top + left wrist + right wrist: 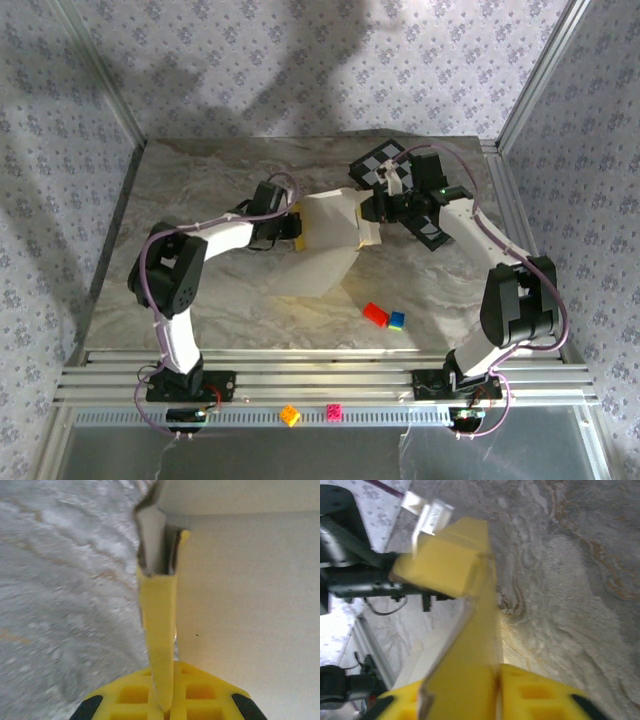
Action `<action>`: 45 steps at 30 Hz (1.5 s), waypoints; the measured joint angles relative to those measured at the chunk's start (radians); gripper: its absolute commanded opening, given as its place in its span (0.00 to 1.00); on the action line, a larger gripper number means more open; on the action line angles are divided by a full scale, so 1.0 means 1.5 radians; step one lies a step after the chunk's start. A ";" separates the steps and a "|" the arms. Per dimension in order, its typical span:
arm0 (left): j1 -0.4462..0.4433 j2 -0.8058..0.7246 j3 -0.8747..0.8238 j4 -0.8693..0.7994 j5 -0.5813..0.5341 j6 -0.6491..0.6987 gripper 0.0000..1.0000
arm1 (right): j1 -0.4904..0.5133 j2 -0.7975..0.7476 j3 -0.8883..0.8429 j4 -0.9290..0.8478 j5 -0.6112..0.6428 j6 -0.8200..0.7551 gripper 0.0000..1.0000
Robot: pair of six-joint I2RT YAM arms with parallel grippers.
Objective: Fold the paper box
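Observation:
The paper box (325, 245) hangs between both arms over the middle of the table, white inner face up, with a large flap sloping down toward the front. My left gripper (292, 226) is shut on its left edge; in the left wrist view a yellow wall (159, 630) runs up from between the yellow fingers (125, 695), white panel (250, 605) to the right. My right gripper (372, 212) is opening at the box's right edge. In the right wrist view a yellow panel (465, 655) is between the opening fingers (540, 695), a folded yellow corner (445, 562) beyond.
A black-and-grey checkerboard mat (385, 160) lies at the back right under the right arm. A red brick (375, 314) and a blue brick (397, 320) sit on the marble near the front. Orange (290, 415) and pink (333, 411) bricks lie on the front rail.

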 measured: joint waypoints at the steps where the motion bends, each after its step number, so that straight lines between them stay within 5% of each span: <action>1: 0.000 -0.012 -0.010 -0.002 -0.021 0.003 0.00 | 0.003 -0.010 0.000 -0.002 0.020 0.015 0.43; 7: -0.014 -0.065 -0.024 -0.029 -0.155 0.026 0.00 | 0.047 -0.120 0.020 -0.021 0.160 0.184 0.54; 13: -0.058 -0.101 -0.024 -0.053 -0.293 0.028 0.00 | 0.119 -0.202 0.024 -0.024 0.301 0.478 0.48; 26: -0.087 -0.102 -0.050 -0.046 -0.428 0.041 0.00 | 0.087 -0.008 0.055 0.026 0.371 0.856 0.49; 36: -0.093 -0.102 -0.057 -0.022 -0.450 0.048 0.00 | 0.109 0.081 0.047 0.109 0.368 0.981 0.47; 45: -0.092 -0.102 -0.061 -0.011 -0.456 0.058 0.00 | 0.121 0.174 0.080 0.173 0.357 1.004 0.31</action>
